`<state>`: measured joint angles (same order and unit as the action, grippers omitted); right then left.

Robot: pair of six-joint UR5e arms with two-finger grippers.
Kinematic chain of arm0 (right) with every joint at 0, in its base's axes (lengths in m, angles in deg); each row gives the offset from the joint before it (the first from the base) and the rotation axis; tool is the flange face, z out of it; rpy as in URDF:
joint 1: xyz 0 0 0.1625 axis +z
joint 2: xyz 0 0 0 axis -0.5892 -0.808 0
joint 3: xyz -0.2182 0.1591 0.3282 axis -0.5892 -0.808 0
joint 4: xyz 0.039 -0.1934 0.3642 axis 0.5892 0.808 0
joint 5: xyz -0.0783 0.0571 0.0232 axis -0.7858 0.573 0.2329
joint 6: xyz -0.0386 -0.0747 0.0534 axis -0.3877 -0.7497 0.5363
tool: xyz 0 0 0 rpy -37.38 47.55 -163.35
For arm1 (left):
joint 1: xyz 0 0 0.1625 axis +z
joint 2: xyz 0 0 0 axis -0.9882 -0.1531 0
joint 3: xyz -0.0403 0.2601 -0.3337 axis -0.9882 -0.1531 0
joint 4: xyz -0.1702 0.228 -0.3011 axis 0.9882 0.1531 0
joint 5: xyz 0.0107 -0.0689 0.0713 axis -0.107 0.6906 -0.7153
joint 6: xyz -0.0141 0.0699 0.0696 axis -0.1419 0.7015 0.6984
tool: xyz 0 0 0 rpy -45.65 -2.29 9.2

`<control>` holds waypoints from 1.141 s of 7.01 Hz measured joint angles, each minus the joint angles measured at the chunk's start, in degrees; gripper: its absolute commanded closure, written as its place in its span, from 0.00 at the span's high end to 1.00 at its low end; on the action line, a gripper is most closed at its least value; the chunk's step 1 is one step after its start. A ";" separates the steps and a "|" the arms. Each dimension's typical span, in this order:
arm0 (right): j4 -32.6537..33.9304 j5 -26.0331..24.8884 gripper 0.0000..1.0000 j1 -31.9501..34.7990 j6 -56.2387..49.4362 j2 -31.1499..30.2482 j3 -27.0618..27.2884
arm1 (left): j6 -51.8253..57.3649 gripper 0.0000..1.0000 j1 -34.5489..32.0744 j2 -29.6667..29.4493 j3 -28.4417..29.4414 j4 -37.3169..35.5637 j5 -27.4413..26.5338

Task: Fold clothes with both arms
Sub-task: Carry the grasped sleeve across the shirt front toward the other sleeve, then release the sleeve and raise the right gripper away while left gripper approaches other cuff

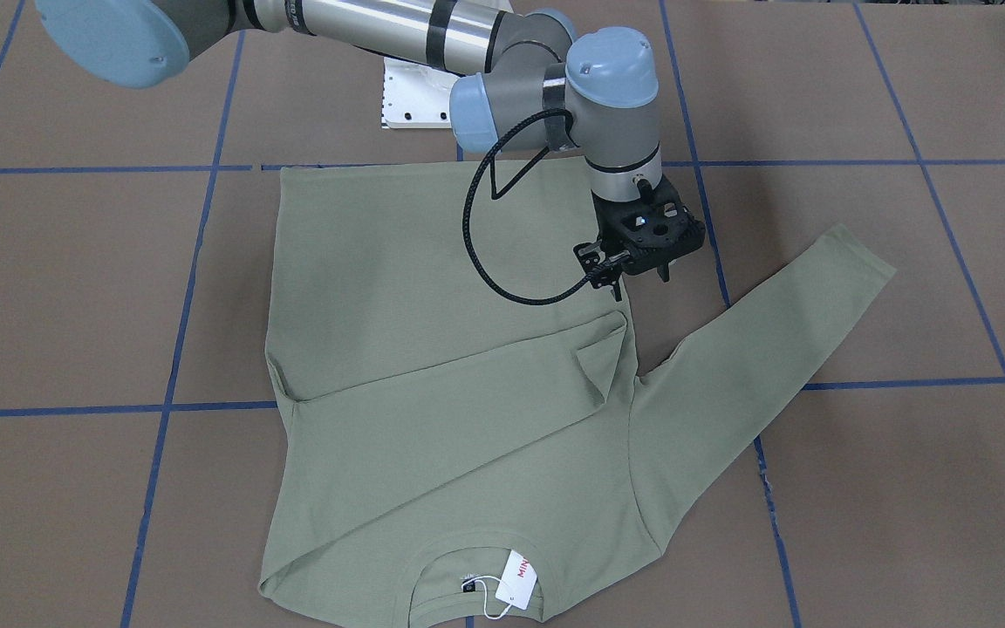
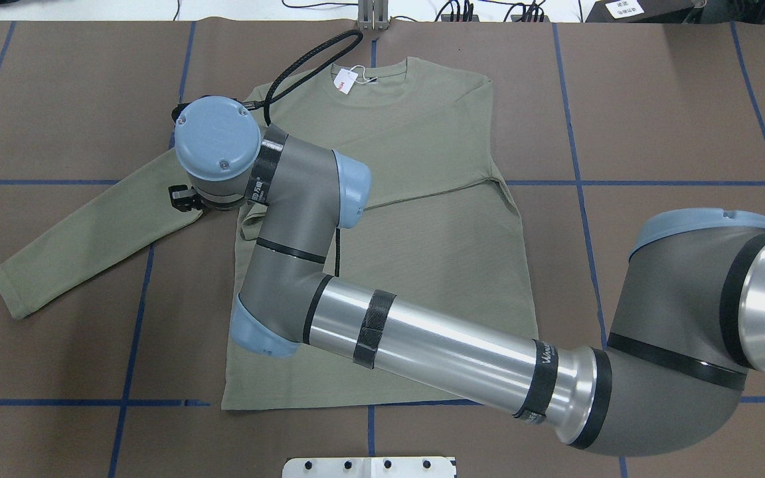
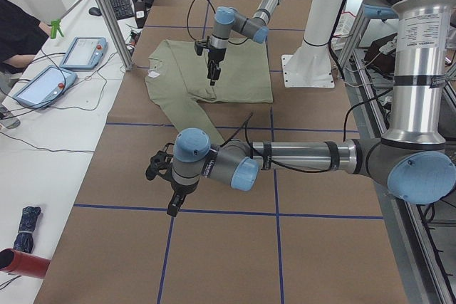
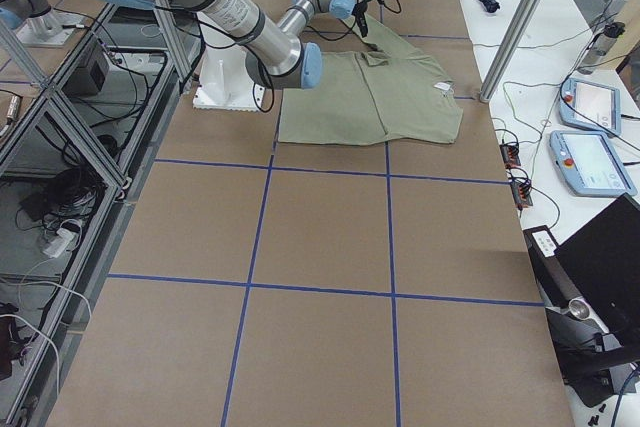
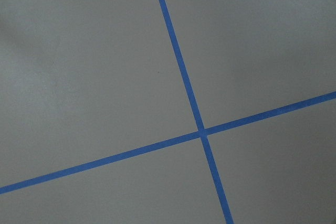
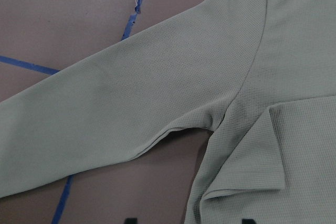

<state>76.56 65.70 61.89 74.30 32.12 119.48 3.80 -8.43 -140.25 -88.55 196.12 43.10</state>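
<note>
The sage-green long-sleeved shirt (image 1: 433, 288) lies flat on the table, neck and white hang tag (image 1: 516, 577) away from the robot. One sleeve is folded diagonally across the body, its cuff (image 1: 603, 349) near the far armpit. The other sleeve (image 1: 773, 349) stretches out sideways. My right arm reaches across the shirt (image 2: 435, 252). The right gripper (image 1: 638, 279) hovers above that armpit, open and empty, with its fingertips (image 6: 129, 221) wide apart at the bottom edge of the right wrist view. My left gripper (image 3: 173, 208) hangs over bare table well off the shirt; I cannot tell if it is open.
The white pedestal base (image 1: 415, 96) stands at the robot's side of the shirt. Blue tape lines (image 5: 184, 87) cross the brown table. Teach pendants (image 3: 82, 51) and a metal post (image 3: 107, 12) stand on the operators' side.
</note>
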 measured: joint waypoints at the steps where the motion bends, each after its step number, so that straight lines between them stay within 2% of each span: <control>1: 0.54 0.09 1.00 0.25 0.95 -0.05 -0.12 | -1.57 1.00 0.08 0.00 -0.05 0.41 0.00; 2: 3.10 0.50 1.00 0.92 1.95 -0.10 0.19 | -5.19 1.00 0.53 -0.01 -0.06 2.09 0.00; 3: 8.58 2.16 1.00 2.18 2.55 -0.42 1.80 | -11.10 1.00 1.98 0.49 -0.12 5.54 -0.01; 4: 15.41 5.87 1.00 4.38 2.78 -1.75 5.56 | -19.37 1.00 4.96 2.39 -0.15 12.25 -0.18; 6: 28.84 11.76 1.00 9.53 2.25 -9.24 18.75 | -39.77 1.00 14.02 8.27 -0.29 31.22 -2.20; 8: 37.01 14.27 1.00 14.93 -2.04 -21.58 33.12 | -54.73 1.00 23.82 10.99 -2.14 38.84 -8.09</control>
<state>113.57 79.97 76.82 72.26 10.54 152.60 -50.93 15.39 -129.26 -90.69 234.96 35.01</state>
